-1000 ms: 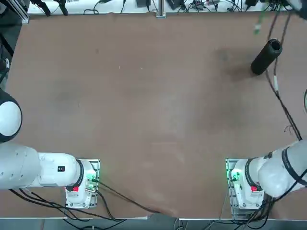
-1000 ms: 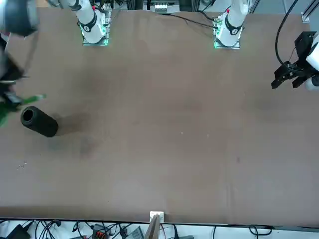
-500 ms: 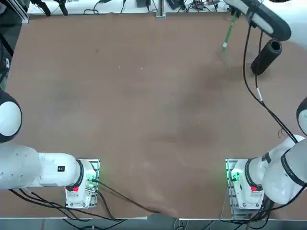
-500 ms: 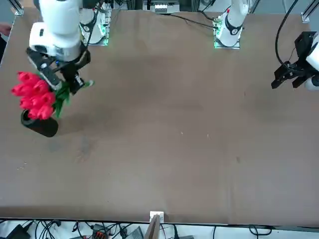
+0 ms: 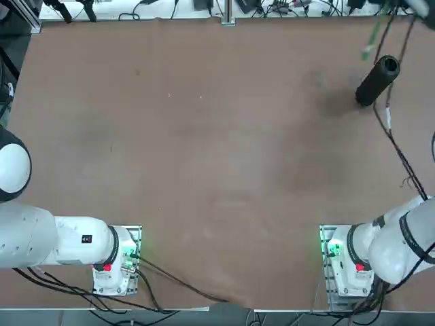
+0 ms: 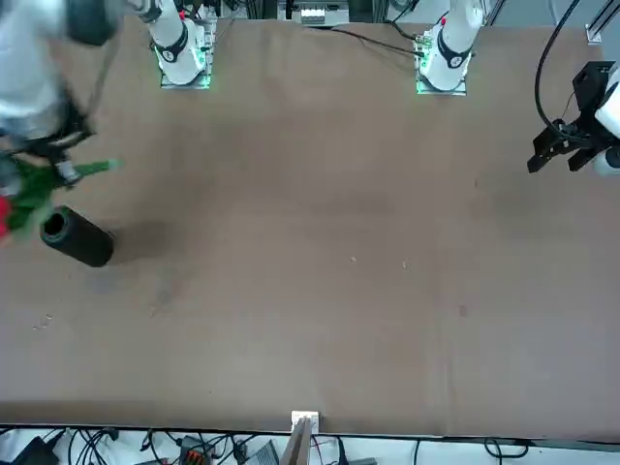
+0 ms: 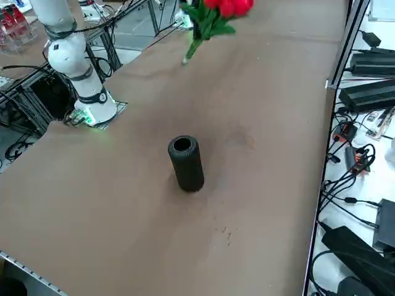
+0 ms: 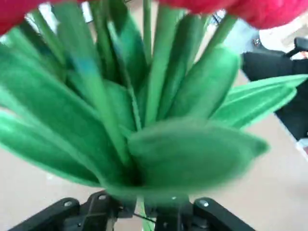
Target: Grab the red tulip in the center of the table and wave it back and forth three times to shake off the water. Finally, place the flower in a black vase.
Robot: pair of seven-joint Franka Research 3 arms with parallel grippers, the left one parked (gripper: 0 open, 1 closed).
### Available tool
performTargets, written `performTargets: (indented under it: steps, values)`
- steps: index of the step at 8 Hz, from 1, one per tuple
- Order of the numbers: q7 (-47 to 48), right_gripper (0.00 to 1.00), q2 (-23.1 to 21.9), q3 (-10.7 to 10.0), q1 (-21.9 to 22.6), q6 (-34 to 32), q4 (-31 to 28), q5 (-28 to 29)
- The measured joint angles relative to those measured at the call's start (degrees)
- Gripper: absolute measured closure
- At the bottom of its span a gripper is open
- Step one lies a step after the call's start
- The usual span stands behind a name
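Tulip and vase are what you are lining up: the red tulip (image 7: pixel 213 15) is riding in the air, stem slanting down toward the table (image 7: pixel 123 203), while the black vase (image 7: pixel 186 163) is standing upright below and apart. Your right gripper (image 8: pixel 144 211) is pinching the stem close to the leaves, held high near the table's right edge.

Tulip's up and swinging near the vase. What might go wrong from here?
The vase is narrow and stands free on the table; a low swing of the tulip or a misaimed stem might tip it. The right hand grips only the thin stem, so waving may loosen or twist it.
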Motion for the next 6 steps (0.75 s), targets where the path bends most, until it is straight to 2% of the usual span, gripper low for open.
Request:
performTargets:
  steps: [1,2,3,4,6]
  values:
    - [-9.5,0.88,0.0,-0.5,-6.1,3.9,-0.1,0.1]
    - [-15.9,0.88,0.0,-0.6,-10.3,6.6,-0.1,0.3]
    - [-17.9,0.88,-0.1,-0.4,-11.2,7.2,-0.1,0.7]
    - [-16.5,0.88,-0.1,1.1,-9.7,6.1,-0.1,1.5]
    - [-2.9,0.88,0.0,4.6,-0.6,1.8,-0.2,1.8]
